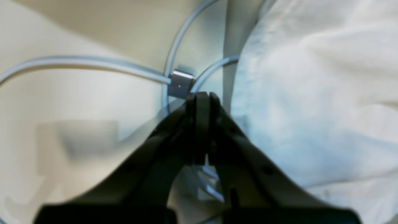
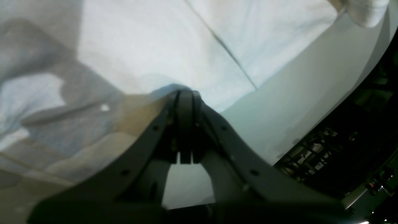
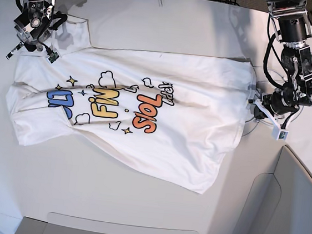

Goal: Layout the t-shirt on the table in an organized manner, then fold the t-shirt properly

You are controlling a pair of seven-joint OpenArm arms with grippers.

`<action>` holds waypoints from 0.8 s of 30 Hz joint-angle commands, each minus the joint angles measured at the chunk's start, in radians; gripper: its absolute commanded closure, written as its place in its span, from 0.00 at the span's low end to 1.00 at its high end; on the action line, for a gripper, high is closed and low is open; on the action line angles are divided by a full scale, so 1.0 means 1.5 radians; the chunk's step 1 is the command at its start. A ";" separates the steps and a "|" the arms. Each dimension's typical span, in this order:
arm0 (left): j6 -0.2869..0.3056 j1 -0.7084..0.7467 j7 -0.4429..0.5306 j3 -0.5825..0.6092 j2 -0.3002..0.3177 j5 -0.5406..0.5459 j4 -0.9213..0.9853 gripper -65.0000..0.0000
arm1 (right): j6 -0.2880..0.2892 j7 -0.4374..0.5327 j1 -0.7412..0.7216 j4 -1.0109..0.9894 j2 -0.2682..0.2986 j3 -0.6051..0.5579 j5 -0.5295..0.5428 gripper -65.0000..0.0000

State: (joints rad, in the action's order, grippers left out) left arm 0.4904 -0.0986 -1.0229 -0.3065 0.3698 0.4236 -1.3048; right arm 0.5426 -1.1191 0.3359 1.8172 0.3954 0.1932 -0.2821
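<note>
One cable (image 1: 93,63) (left wrist only)

Grey padded panel (image 3: 297,204) at near right corner. Dark cluttered space beyond far edge, cables visible. Even overhead light, soft shadows. Floor unclear.

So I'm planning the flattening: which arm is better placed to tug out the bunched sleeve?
Probably the right arm: its pincer sits at the t-shirt's bunched sleeve end, while the left pincer is at the hem.
</note>
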 commanded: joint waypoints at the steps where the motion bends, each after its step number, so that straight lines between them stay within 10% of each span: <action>1: -0.037 0.005 -0.016 -0.001 0.022 -0.070 0.001 1.00 | 0.011 0.003 0.005 0.001 0.004 0.000 0.022 1.00; 7: -0.156 0.024 0.113 0.025 0.084 -0.301 0.054 1.00 | 0.011 0.003 0.006 0.001 0.006 0.000 0.022 1.00; 13: -0.459 -0.034 0.325 0.041 0.118 -0.545 0.129 1.00 | 0.011 0.003 0.006 0.003 0.004 0.000 0.023 1.00; 19: -0.371 0.064 0.286 0.039 0.106 -0.395 -0.176 1.00 | 0.011 -0.001 0.007 0.032 0.002 0.000 0.021 1.00; 24: -0.166 0.101 0.092 -0.013 0.043 -0.253 -0.385 1.00 | 0.011 0.000 0.015 0.037 0.002 0.001 0.021 1.00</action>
State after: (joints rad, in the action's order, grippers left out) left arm 0.2718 0.0818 -0.9226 -0.3054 0.4084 0.0635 -1.8618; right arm 0.5465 -1.1179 0.3569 1.8606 0.3878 0.1879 -0.2596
